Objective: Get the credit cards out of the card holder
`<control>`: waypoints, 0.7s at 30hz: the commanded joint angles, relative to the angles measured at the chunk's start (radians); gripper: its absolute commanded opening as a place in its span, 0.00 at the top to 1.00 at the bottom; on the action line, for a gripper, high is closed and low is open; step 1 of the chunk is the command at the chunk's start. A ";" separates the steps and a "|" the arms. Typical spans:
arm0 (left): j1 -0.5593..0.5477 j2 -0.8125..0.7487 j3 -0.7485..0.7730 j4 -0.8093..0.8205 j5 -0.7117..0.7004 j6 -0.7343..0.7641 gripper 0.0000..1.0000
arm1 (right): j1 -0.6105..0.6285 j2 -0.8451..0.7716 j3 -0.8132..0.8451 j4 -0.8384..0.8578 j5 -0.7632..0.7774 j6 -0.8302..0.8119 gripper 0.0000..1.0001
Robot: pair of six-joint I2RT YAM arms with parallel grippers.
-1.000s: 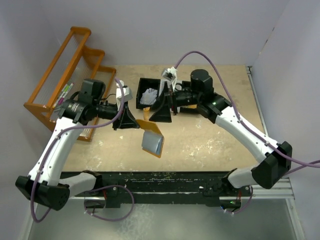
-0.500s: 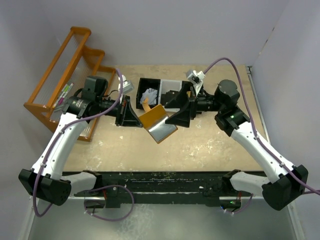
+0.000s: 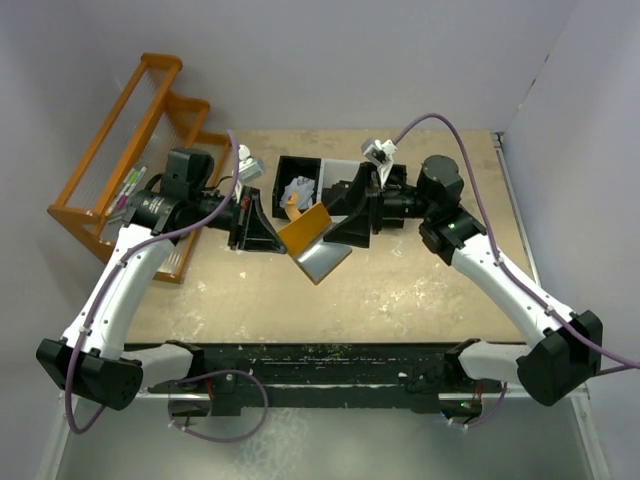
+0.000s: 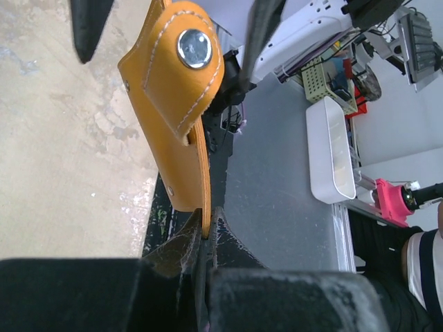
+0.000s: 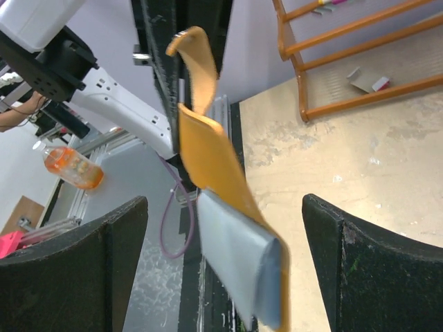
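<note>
While your left gripper (image 4: pixel 205 232) is pinching the card holder (image 4: pixel 181 104) by its edge, your right gripper (image 5: pixel 223 207) is facing it, fingers spread wide.

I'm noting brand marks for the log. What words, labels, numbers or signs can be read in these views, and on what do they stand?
No text can be read anywhere.
The card holder is plain stitched leather; its metal snap shows no legible stamp.
The bottle in the right wrist view's background is too blurred for any label.
</note>
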 commanded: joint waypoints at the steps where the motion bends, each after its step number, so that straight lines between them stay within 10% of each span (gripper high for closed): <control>1: -0.001 -0.003 0.051 0.029 0.095 -0.010 1.00 | 0.000 0.026 0.054 -0.004 0.012 -0.043 0.07; 8: -0.001 -0.005 0.055 0.030 0.090 -0.014 1.00 | 0.016 0.058 -0.016 0.496 -0.110 0.287 0.35; 13: -0.001 -0.015 0.034 0.126 0.046 -0.092 1.00 | 0.029 0.043 -0.035 0.526 -0.096 0.336 0.92; 17: -0.001 -0.043 -0.004 0.249 0.026 -0.195 0.97 | 0.029 0.018 -0.045 0.474 -0.077 0.326 1.00; 19: 0.000 -0.052 -0.023 0.279 0.028 -0.219 0.44 | 0.029 0.015 -0.034 0.430 -0.068 0.325 1.00; 21: -0.002 -0.067 -0.045 0.298 0.034 -0.216 0.26 | 0.029 0.025 -0.009 0.394 -0.060 0.331 1.00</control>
